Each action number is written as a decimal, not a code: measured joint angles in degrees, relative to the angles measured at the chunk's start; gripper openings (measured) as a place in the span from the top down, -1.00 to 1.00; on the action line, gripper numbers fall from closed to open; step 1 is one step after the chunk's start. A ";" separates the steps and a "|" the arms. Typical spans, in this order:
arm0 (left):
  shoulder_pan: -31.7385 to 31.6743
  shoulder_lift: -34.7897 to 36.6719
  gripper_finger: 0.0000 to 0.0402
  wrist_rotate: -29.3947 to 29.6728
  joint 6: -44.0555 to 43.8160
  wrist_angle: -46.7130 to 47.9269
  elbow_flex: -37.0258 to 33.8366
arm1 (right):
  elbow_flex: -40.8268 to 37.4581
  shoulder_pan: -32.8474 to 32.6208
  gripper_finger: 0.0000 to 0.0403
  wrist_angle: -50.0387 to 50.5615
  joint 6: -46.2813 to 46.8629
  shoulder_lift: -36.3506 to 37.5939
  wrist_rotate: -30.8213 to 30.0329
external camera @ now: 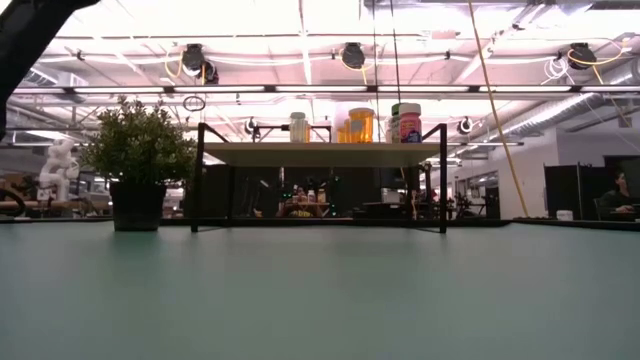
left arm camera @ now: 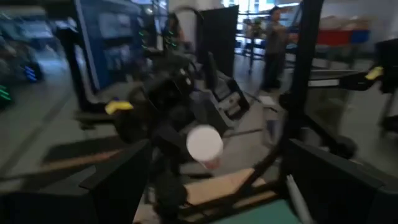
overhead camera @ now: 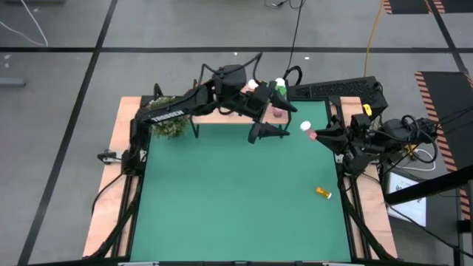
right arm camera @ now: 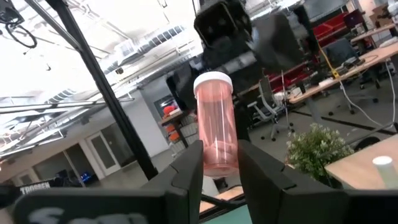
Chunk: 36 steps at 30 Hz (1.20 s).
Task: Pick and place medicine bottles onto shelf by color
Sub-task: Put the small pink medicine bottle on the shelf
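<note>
A pink medicine bottle (right arm camera: pixel 217 127) with a white cap is lifted above the green mat, with my right gripper (right arm camera: pixel 219 171) shut on it near the table's right edge (overhead camera: pixel 316 136). My left gripper (overhead camera: pixel 272 124) hangs open just left of it, in front of the shelf, its fingers (left arm camera: pixel 124 180) wide apart and facing the bottle's cap (left arm camera: pixel 204 144). The light-wood shelf (external camera: pixel 320 153) stands on thin black legs at the far side. On it stand a white bottle (external camera: pixel 298 127), orange bottles (external camera: pixel 360 125) and a green-capped bottle (external camera: pixel 408 122). One orange bottle (overhead camera: pixel 323 192) lies on the mat. My right gripper pinches the pink bottle's lower body (right arm camera: pixel 221 163) between its two fingers, at the end away from the cap. The fingers come from the table's right side and lie along the bottle. The bottle sticks out past the fingertips, cap end leading, clear of the mat.
A bushy green plant in a dark pot (external camera: pixel 140 165) stands left of the shelf. The green mat (overhead camera: pixel 222 199) covers the table. A keyboard (overhead camera: pixel 336 90) lies beyond the far right corner. People and desks show in the room behind.
</note>
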<state>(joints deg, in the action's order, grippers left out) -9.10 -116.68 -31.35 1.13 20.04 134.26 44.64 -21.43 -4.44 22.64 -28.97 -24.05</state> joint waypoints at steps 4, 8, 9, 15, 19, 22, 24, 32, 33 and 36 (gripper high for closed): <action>0.74 2.17 -0.84 3.46 4.06 1.23 0.11 | 0.00 0.00 0.57 0.51 0.70 -0.02 0.04; 1.73 3.01 -0.84 7.84 6.38 1.66 0.09 | 0.00 0.00 0.57 0.45 0.70 0.00 0.04; 1.97 3.03 -0.84 8.97 6.48 1.72 0.09 | 0.00 0.00 0.57 0.54 0.70 0.00 0.04; 3.24 2.86 -0.84 21.34 4.78 3.39 0.09 | 0.00 0.00 0.57 3.00 0.78 0.00 -2.30; 3.28 2.86 -0.84 21.52 4.74 3.94 0.09 | 0.00 0.04 0.57 4.29 1.27 -0.05 -5.38; 3.30 2.86 -0.84 19.14 4.62 4.43 0.09 | 0.00 0.02 0.57 4.31 0.81 -0.11 -5.53; 3.34 2.86 -0.84 18.93 4.54 4.39 0.09 | 0.00 0.02 0.57 4.32 0.28 -0.15 -5.61; 2.43 2.34 -0.84 16.38 1.00 2.60 0.09 | -0.02 0.02 0.57 3.65 -4.19 -1.45 -5.64; 2.36 1.84 -0.84 15.97 -0.52 1.18 0.11 | -0.02 0.02 0.57 3.10 -4.77 -1.61 -5.62; 2.35 0.00 -0.83 13.39 -5.95 -1.75 0.09 | -0.02 0.02 0.57 1.18 -6.24 -2.08 -5.06</action>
<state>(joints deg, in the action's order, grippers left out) -6.75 -116.67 -17.96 -4.82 18.28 134.34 44.62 -21.41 -3.25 16.40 -31.05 -29.11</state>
